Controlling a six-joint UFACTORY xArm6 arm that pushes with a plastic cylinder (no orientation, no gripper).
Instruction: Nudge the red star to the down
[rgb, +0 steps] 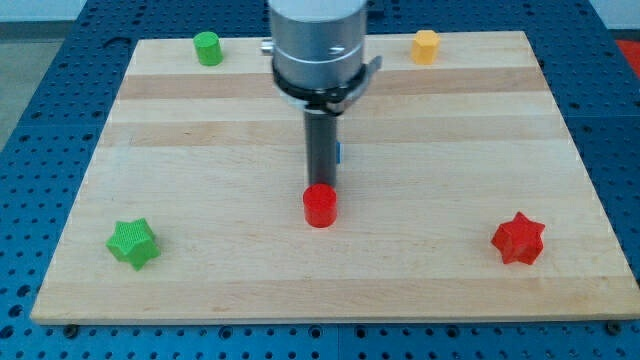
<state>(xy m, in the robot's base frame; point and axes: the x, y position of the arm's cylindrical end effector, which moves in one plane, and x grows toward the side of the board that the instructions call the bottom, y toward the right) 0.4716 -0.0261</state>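
Camera view: the wooden board (330, 110) carries a green cylinder (208, 48) at the view's top left, an orange block (426, 46) at the top right, a green star (133, 244) at the bottom left, a red cylinder (320, 206) near the centre, and the red star (518, 239) at the bottom right, close to the board's lower edge. A sliver of a blue block (340, 153) shows just behind the rod; its shape cannot be made out. My tip (320, 186) stands directly above the red cylinder in the view, touching it or just short of it; contact cannot be confirmed. The arm carries no claw, only the rod, so there is no spread or pinched state to report. The red star lies well apart from my tip, toward the view's right and slightly lower. Assessment: the step in hand is the approach. To do it well, the tip should pass clear of the red cylinder, arrive just above the star's upper side, centred on it, then press gently toward the view's bottom. A short push is advised, since little board remains below the star and an off-centre contact would likely spin it sideways.
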